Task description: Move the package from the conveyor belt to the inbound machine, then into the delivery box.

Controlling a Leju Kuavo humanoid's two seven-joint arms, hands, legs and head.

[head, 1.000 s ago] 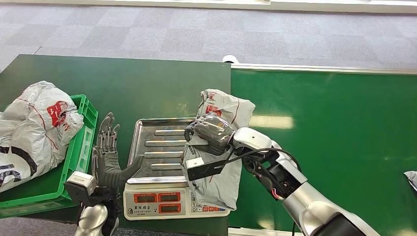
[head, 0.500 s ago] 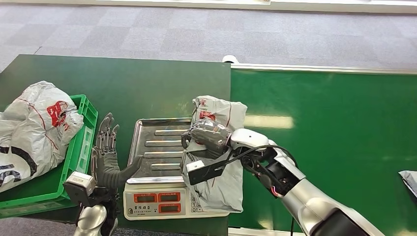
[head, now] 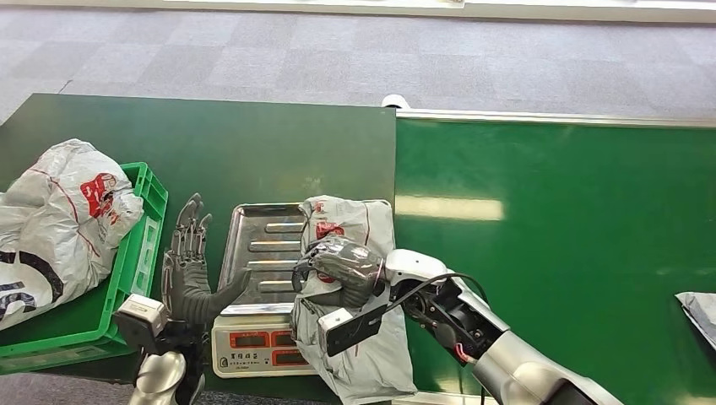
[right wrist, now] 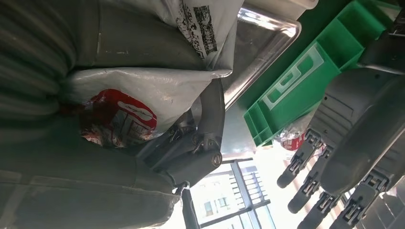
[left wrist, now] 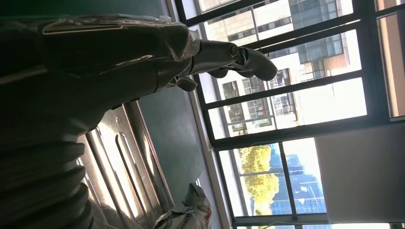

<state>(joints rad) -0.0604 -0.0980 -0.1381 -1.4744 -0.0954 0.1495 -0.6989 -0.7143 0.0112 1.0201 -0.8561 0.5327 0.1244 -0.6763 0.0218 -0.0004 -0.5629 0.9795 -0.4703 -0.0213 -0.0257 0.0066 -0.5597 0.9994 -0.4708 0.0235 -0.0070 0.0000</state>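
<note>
grey plastic package, gripped in my right hand, has slid from the belt toward seven o'clock, now half over the scale's steel tray, so weighing is close; left hand waits with fingers spread, holding nothing.

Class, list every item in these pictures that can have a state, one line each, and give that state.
Package: gripped by the right robot hand, lying partly over the scale tray.
Scale tray: steel, partly covered by the package.
Left robot hand: open, fingers spread, beside the tray, holding nothing.
Green crate: holds another grey bag.
Conveyor belt: a further bag at its right edge.
</note>
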